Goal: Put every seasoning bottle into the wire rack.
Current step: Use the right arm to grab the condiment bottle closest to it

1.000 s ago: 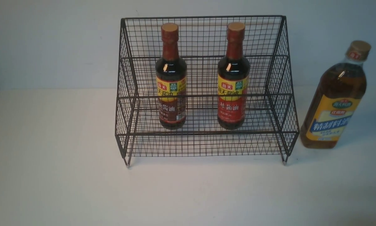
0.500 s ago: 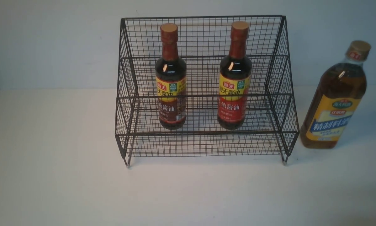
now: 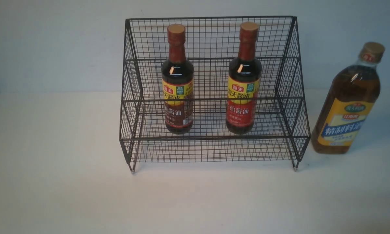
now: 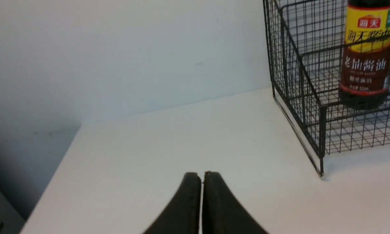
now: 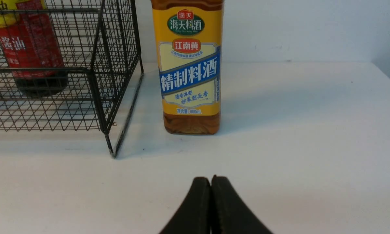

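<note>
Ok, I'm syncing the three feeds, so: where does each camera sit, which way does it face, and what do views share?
Front view: between the arms, facing forward at the wire rack, left soy-sauce bottle and right soy-sauce bottle inside, amber bottle beside it; no robot parts show.
Left wrist view: low over the table, facing the rack's left end; shut left fingers show.
Right wrist view: low, facing the amber bottle; shut right fingers show.
Shared: all show the rack.

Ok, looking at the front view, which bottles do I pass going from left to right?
Left soy-sauce bottle → right soy-sauce bottle, both standing in the wire rack → amber bottle, on the table outside the rack.
</note>
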Robot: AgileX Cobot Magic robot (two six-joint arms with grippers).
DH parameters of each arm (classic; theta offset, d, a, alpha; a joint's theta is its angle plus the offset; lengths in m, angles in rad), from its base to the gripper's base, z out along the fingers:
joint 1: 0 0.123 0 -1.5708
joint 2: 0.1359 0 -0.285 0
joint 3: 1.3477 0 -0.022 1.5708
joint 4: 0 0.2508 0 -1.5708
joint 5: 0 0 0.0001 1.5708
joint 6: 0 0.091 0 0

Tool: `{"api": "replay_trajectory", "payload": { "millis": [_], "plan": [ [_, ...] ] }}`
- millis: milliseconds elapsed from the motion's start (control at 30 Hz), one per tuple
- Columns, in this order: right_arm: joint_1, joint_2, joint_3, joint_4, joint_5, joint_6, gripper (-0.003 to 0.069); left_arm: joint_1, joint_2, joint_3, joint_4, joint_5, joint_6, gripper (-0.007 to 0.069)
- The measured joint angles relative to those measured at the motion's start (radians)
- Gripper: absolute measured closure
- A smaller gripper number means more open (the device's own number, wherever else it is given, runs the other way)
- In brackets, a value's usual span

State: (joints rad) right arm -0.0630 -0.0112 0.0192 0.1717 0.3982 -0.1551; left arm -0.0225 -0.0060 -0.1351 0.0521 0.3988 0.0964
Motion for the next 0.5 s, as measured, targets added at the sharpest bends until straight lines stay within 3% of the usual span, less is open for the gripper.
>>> {"api": "replay_trajectory", "payload": {
  "millis": [200, 500],
  "plan": [
    [0.0, 0.0, 0.0, 0.0, 0.0, 0.0, 0.0673, 0.032, -0.004, 0.155, -0.052, -0.012, -0.012, 0.0629],
    [0.0, 0.0, 0.0, 0.0, 0.001, 0.0, 0.0673, 0.032, -0.004, 0.161, -0.052, -0.014, -0.043, 0.0629]
  ]
}}
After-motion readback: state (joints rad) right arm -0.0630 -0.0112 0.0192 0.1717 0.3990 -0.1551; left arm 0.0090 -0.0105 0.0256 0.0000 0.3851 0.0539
